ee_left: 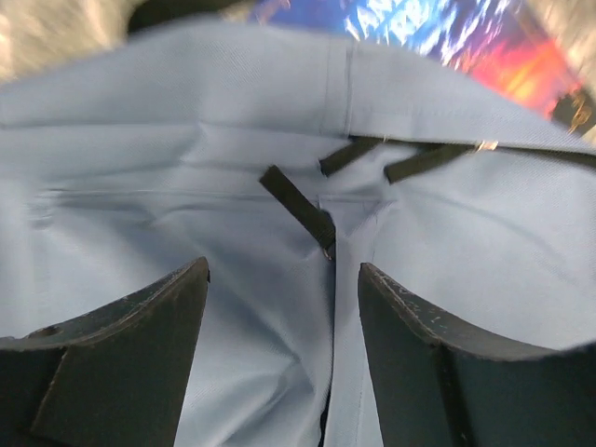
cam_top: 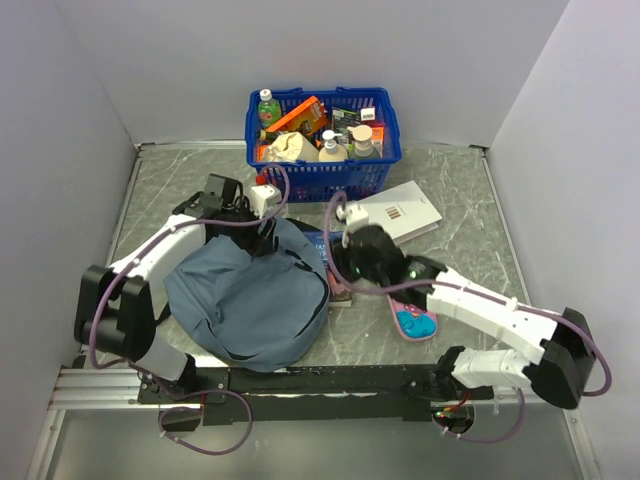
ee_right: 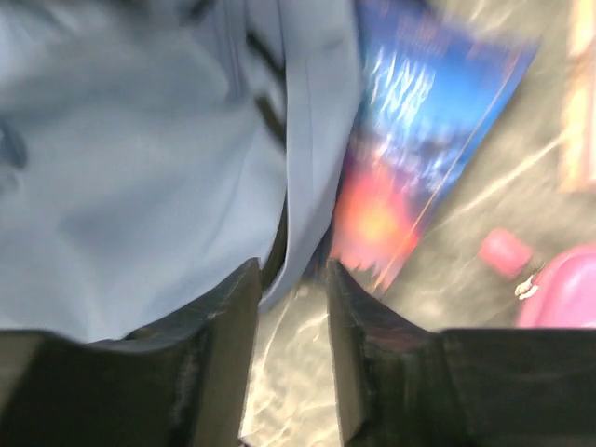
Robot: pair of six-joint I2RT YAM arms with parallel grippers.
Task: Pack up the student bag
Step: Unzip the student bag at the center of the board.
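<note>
The grey-blue student bag (cam_top: 245, 295) lies slumped on the table at the near left. My left gripper (cam_top: 262, 238) is over its far top edge. In the left wrist view it (ee_left: 279, 279) is open, with bag fabric (ee_left: 186, 168) and a black zip pull (ee_left: 298, 209) just beyond the fingertips. My right gripper (cam_top: 345, 272) is at the bag's right edge. In the right wrist view it (ee_right: 291, 275) is open with a narrow gap, and a hanging edge of the bag (ee_right: 312, 186) sits right at its tips. Bare table shows between the fingers.
A blue-covered book (cam_top: 318, 243) lies partly under the bag and shows in the right wrist view (ee_right: 419, 140). A pink pencil case (cam_top: 412, 318) lies right of it, and a white book (cam_top: 400, 212) behind. A blue basket (cam_top: 322, 165) of bottles and packets stands at the back.
</note>
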